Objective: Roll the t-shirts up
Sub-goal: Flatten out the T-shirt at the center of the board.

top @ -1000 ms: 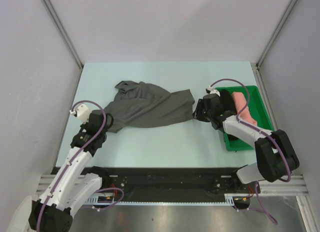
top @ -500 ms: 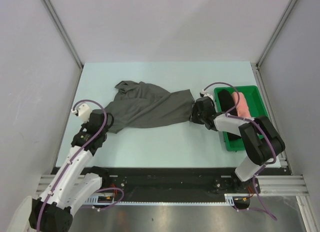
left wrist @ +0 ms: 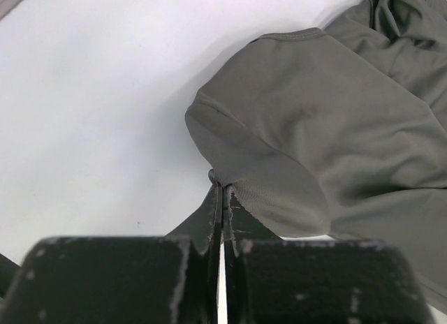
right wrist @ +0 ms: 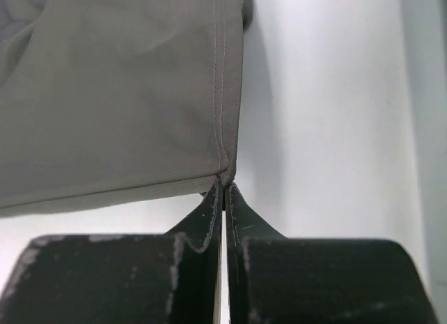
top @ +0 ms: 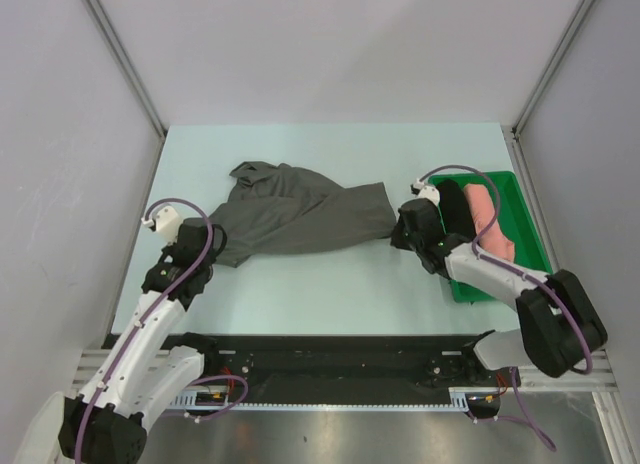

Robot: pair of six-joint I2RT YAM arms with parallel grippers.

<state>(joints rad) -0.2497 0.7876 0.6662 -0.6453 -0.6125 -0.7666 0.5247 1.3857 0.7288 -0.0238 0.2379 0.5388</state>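
Observation:
A dark charcoal-grey t-shirt [top: 295, 219] lies spread and wrinkled across the middle of the table. My left gripper [top: 212, 246] is shut on its left edge; in the left wrist view the cloth [left wrist: 314, 121] bunches at the closed tips [left wrist: 222, 188]. My right gripper [top: 398, 232] is shut on the shirt's right hem corner, and the right wrist view shows the stitched hem [right wrist: 126, 93] pinched at the tips [right wrist: 225, 182]. A black rolled t-shirt [top: 455, 206] and a salmon-pink rolled one [top: 488, 219] lie in the green tray.
The green plastic tray [top: 510, 184] stands at the right side of the table, under and behind my right arm. Grey walls with metal posts enclose the pale table on three sides. A black rail runs along the near edge.
My right gripper has closed on the shirt's right hem corner and the right arm has shifted slightly. The left arm and its grip are unchanged.

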